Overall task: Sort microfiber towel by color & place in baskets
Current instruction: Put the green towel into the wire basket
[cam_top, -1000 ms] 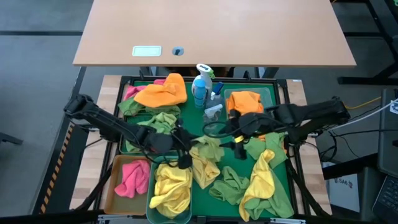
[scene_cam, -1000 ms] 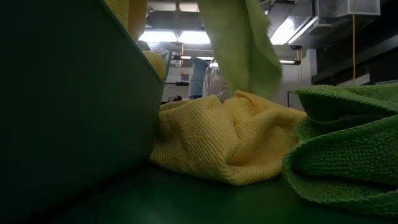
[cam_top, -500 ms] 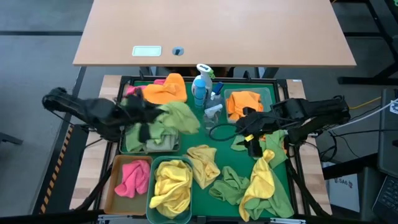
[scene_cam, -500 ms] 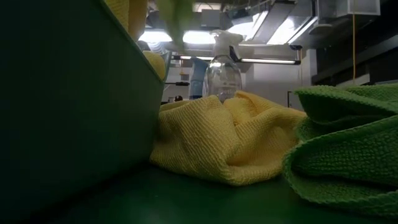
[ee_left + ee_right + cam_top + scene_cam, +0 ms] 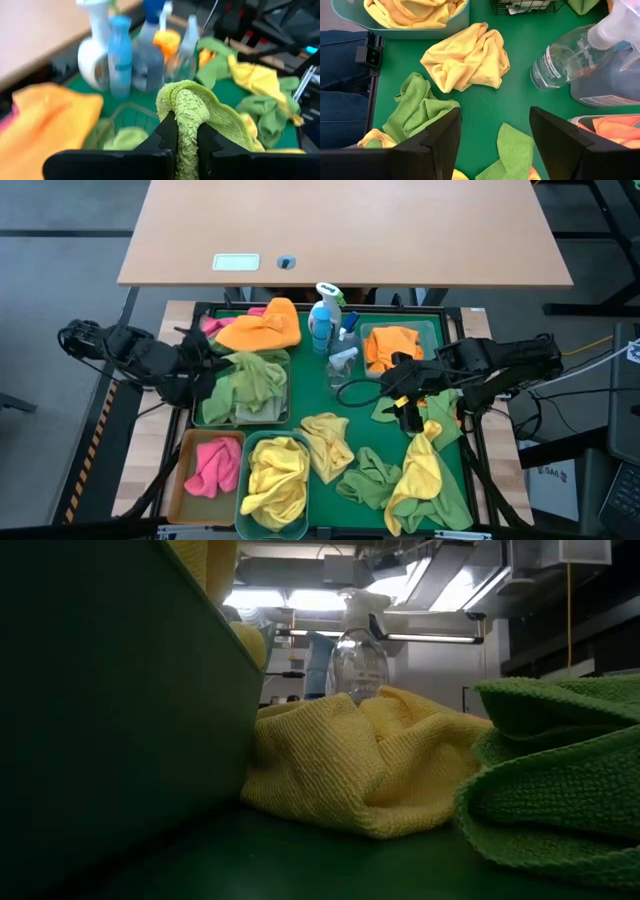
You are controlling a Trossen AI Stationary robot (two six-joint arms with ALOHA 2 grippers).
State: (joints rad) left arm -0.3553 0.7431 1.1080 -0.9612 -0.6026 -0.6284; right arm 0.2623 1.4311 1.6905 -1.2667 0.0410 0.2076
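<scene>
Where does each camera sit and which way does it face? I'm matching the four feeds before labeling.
High view: overhead, straight down; both arms, green tray, left end effector over the wire-mesh basket.
Low view: tray level, looking across; yellow towel, no arm.
Left wrist view: behind the left end effector, shut on a green towel.
Right wrist view: looks down past the open right end effector.
Shared: the clear spray bottle shows in the low and right wrist views.
</scene>
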